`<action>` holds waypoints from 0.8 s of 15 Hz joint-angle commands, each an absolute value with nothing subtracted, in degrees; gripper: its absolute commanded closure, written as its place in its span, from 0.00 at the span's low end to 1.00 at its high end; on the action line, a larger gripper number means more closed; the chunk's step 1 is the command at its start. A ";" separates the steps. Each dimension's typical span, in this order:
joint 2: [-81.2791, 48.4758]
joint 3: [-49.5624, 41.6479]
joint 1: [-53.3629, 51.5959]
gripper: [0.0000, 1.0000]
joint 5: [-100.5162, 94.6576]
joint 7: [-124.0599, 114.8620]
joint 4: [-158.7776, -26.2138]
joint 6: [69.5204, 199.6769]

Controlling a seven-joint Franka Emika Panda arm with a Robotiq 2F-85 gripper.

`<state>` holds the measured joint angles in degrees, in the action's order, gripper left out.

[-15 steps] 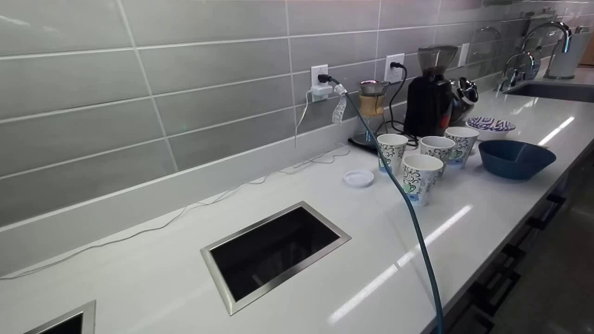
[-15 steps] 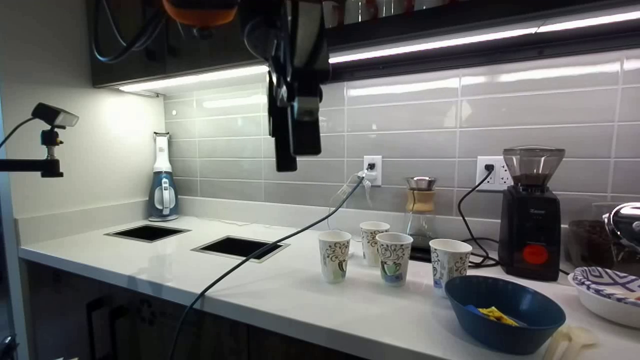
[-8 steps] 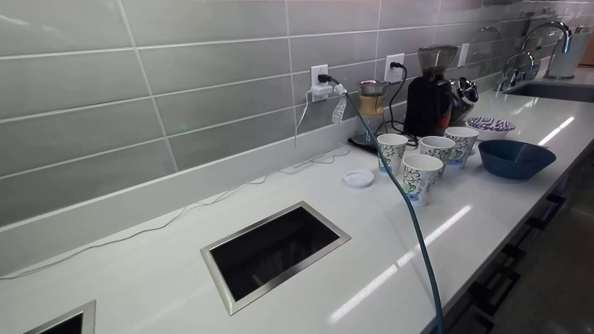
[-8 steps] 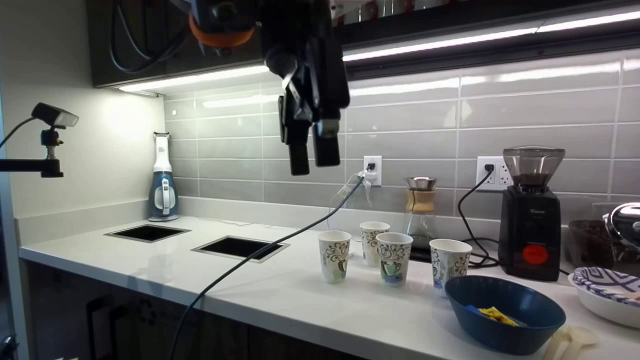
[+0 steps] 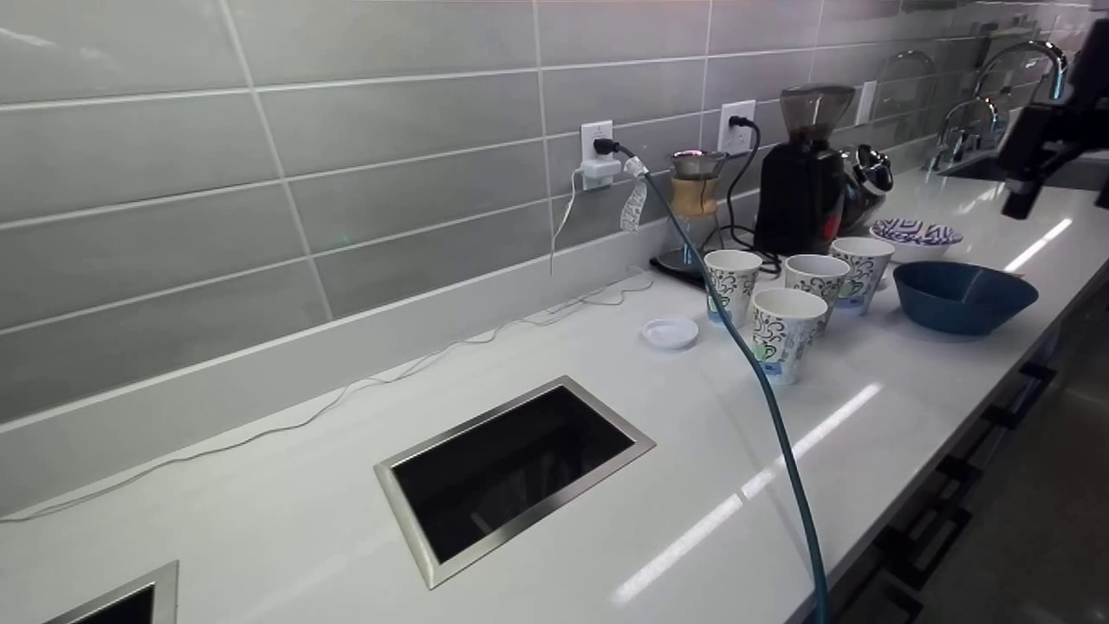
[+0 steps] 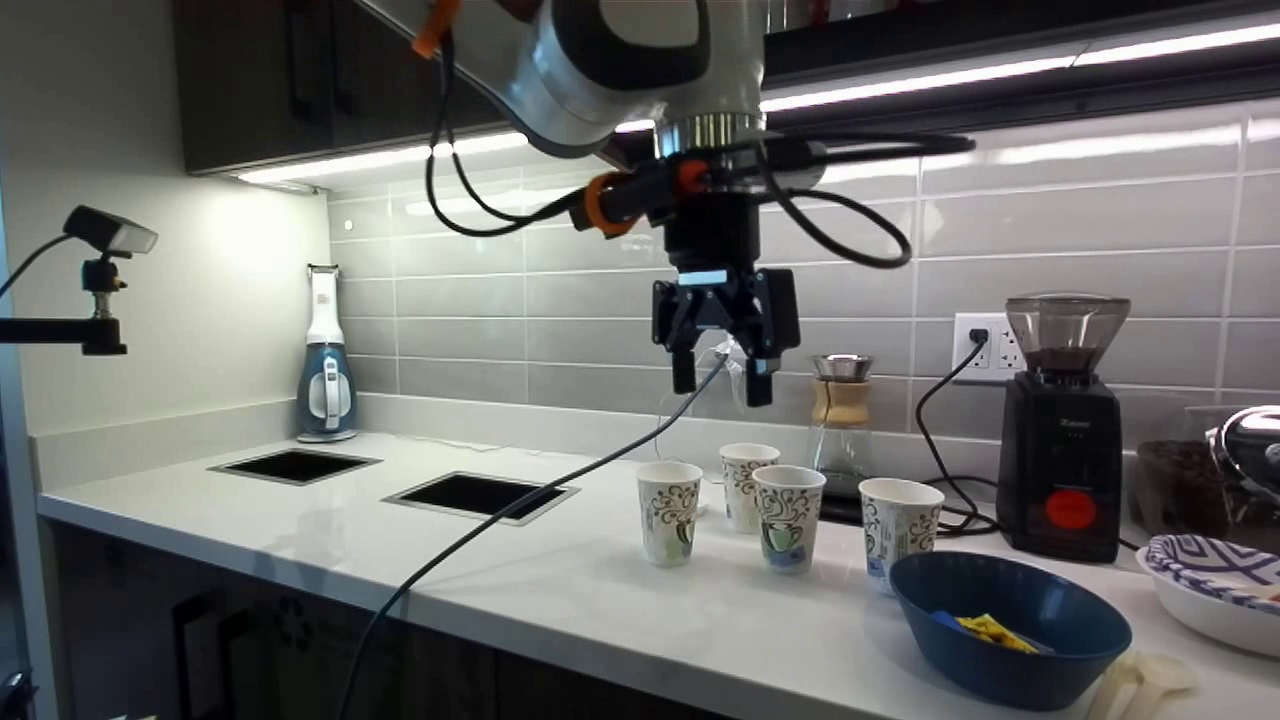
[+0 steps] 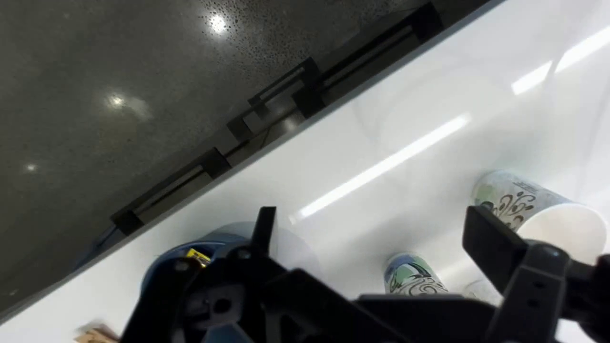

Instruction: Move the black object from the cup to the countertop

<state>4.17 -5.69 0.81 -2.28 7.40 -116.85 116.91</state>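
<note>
You have in front the long white desk, and your arm reaches down from above. On this desk the dark blue bowl stands near four upright paper cups. Your fingers are spread apart in the air, higher than the cups and touching none of them; as for the black object, you cannot make it out, so its place you cannot tell.
</note>
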 commanded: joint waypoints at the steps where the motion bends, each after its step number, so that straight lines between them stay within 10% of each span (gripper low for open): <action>1: -9.02 -3.52 0.34 0.00 1.29 10.53 -102.54 114.16; 12: -29.19 1.19 -0.56 0.43 -1.18 8.51 -78.83 112.43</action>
